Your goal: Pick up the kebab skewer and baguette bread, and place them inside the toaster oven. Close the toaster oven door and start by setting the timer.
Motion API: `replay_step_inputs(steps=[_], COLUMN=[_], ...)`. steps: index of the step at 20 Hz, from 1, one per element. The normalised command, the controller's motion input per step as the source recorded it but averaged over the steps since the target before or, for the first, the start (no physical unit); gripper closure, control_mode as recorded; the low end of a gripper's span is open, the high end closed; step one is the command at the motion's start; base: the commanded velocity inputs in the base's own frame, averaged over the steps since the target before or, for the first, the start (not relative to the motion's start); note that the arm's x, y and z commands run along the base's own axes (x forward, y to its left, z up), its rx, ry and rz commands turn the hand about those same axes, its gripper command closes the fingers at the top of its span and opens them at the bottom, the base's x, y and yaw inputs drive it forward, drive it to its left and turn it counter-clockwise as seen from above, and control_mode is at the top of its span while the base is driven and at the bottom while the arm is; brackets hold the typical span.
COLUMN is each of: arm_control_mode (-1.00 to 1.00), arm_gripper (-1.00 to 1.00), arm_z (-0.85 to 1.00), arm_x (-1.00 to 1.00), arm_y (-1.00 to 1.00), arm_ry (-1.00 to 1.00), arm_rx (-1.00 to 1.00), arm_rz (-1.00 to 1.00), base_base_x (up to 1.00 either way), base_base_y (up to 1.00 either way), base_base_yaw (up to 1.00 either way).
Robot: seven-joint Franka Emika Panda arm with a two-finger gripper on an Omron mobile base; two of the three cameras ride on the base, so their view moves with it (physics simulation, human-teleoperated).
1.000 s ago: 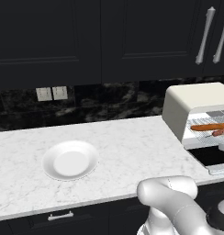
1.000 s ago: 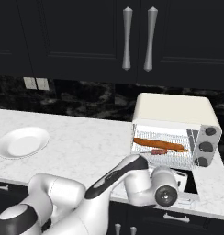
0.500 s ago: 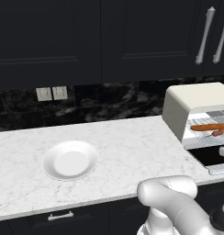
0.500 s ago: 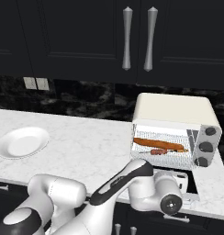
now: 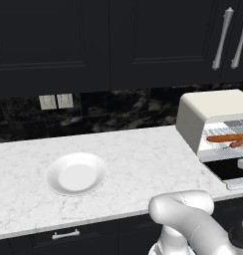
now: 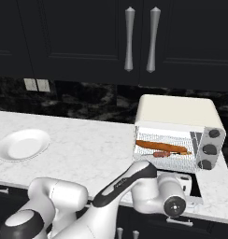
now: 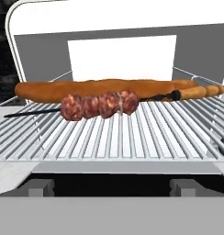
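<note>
Kebab skewer point(image 7: 99, 105): it's in! Lying across the wire rack point(image 7: 132, 137) inside the toaster oven point(image 6: 177, 114), meat chunks near the front, stick pointing off to both sides.
Baguette bread point(image 7: 104, 89): in as well, stretched along the rack just behind the skewer and, from the hand view, touching or all but touching it.
Toaster oven: sits at the right end of the marble counter point(image 5: 133, 164), against the dark backsplash, mouth wide open toward the robot.
Toaster oven door point(image 5: 238, 172): down and flat, reaching out over the countertop to just short of the counter's front edge, handle bar at its near edge.
Plate point(image 5: 76, 174): bare, well off to the left.
Step in hand: loading looks done, so I'd call this the switch to shutting the door.
Next move: get under that near edge and swing the door up until it meets the oven front, then go for the timer among the three knobs point(image 6: 209, 149) on the right panel. Which knob is the timer, I can't tell from here.
Arm pose: folded low in front of the counter, elbow bent, wrist level with the open door; hand aimed straight into the oven.
Gripper: fingers in view, spread wide, holding nothing.
Watch for: a slip off the thin door edge.
</note>
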Motion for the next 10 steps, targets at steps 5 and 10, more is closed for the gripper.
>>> replay_step_inputs(steps=[5,10], arm_control_mode=[-1.0,-1.0], arm_gripper=[-1.0,-1.0], arm_z=[0.0,0.0], arm_x=[0.07,0.13], arm_y=[0.0,0.0], arm_ry=[0.0,0.0], arm_rx=[0.0,0.0], arm_rz=[0.0,0.0], base_base_x=[0.0,0.0], base_base_y=[0.0,0.0], base_base_yaw=[0.0,0.0])
